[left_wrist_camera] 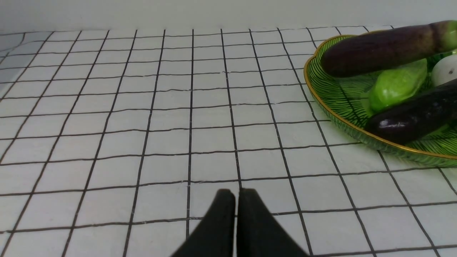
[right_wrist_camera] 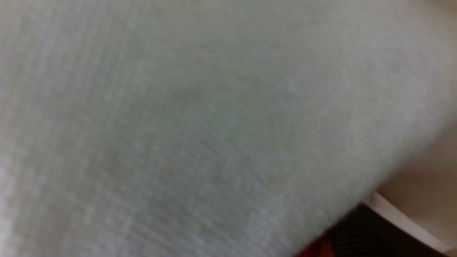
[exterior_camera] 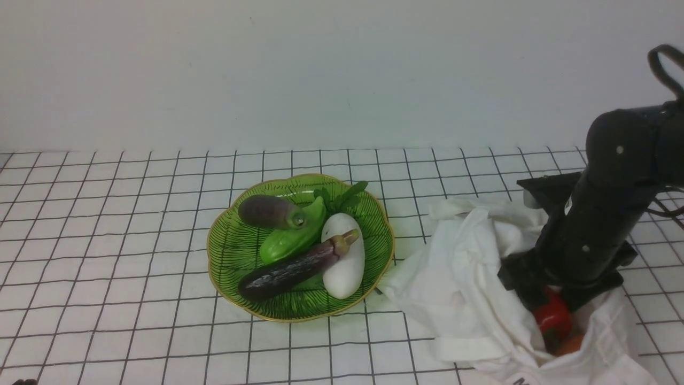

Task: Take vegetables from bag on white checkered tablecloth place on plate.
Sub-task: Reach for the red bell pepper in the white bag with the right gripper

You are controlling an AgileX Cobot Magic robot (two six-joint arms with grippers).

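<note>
Right tool (exterior_camera: 550, 297) in bag (exterior_camera: 465, 289) at red pepper (exterior_camera: 553, 317) — grip unclear | left tool (left_wrist_camera: 235, 200) clenched | plate (exterior_camera: 224, 251) — eggplants (exterior_camera: 288, 270)

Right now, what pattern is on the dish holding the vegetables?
Green plate, dark leaf veins, gold rim; front view.

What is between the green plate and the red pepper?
The bag: its rumpled white cloth fills most of the stretch from the plate to the pepper. The front view shows this.
</note>
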